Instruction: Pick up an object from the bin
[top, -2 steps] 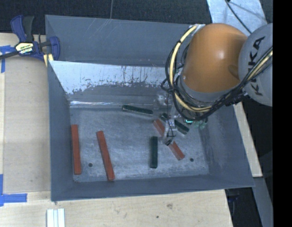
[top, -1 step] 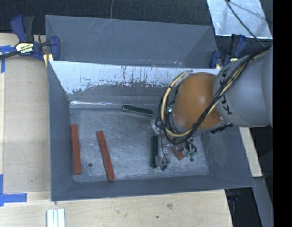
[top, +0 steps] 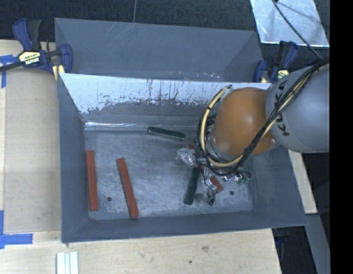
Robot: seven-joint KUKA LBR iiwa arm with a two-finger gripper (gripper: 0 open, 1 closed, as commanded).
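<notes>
Operator: Nearest the lens, the front wall of the bin (top: 165, 228) carries nothing. Next in, on the left of the floor, I read one red-brown stick (top: 92, 180) and a second red-brown stick (top: 127, 188). They lie apart from each other and well apart from the arm.

Supervisor: Status of the pick?

Operator: Not done, in my judgement. The claw (top: 209, 178) sits low at the right side of the floor, under the orange cover (top: 239, 124). I cannot tell whether it is spread or pressed together, because the cover and cables (top: 209, 116) mask it. Nothing is seen lifted. Remaining steps: secure one item, then raise it clear of the bin.

Supervisor: Which item, and how does it look?

Operator: Closest is a dark slim stick (top: 191, 189), just beside the claw. It is narrow, straight, dark green to black, and lies flat with its far end under the wrist. A small red-and-white piece (top: 215, 182) and a silvery crumpled piece (top: 185, 156) lie near. Farther back, another dark stick (top: 166, 133) lies close to the rear wall.
</notes>
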